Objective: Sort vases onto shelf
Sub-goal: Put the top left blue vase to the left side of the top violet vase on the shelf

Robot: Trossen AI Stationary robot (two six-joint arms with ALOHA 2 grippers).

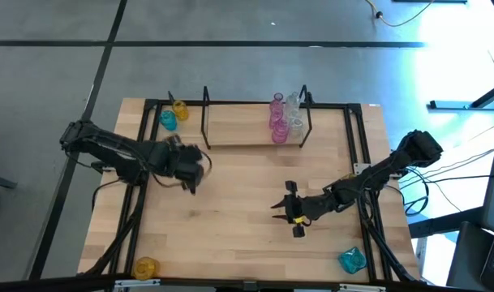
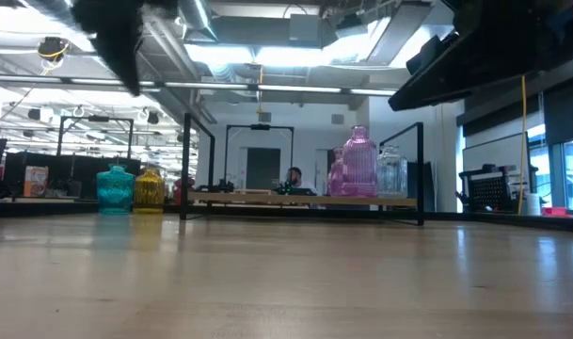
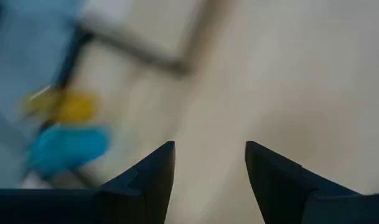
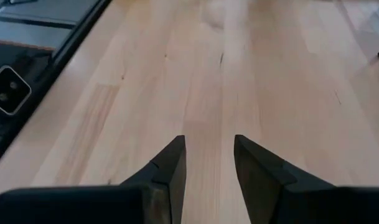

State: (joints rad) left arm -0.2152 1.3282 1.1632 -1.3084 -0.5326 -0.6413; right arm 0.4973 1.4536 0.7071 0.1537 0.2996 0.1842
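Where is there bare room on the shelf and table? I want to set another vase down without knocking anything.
The shelf is bare from its left upright to the pink vases and clear vases crowding its right end. The table lies bare between the left gripper and right gripper. The teal vase and yellow vase fill the far left corner.

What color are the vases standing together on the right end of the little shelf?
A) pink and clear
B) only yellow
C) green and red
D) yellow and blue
A: in the view from above, the pink vases and the clear vases stand bunched at the right end of the shelf; the yellow vase and the blue vase stand past its left end.
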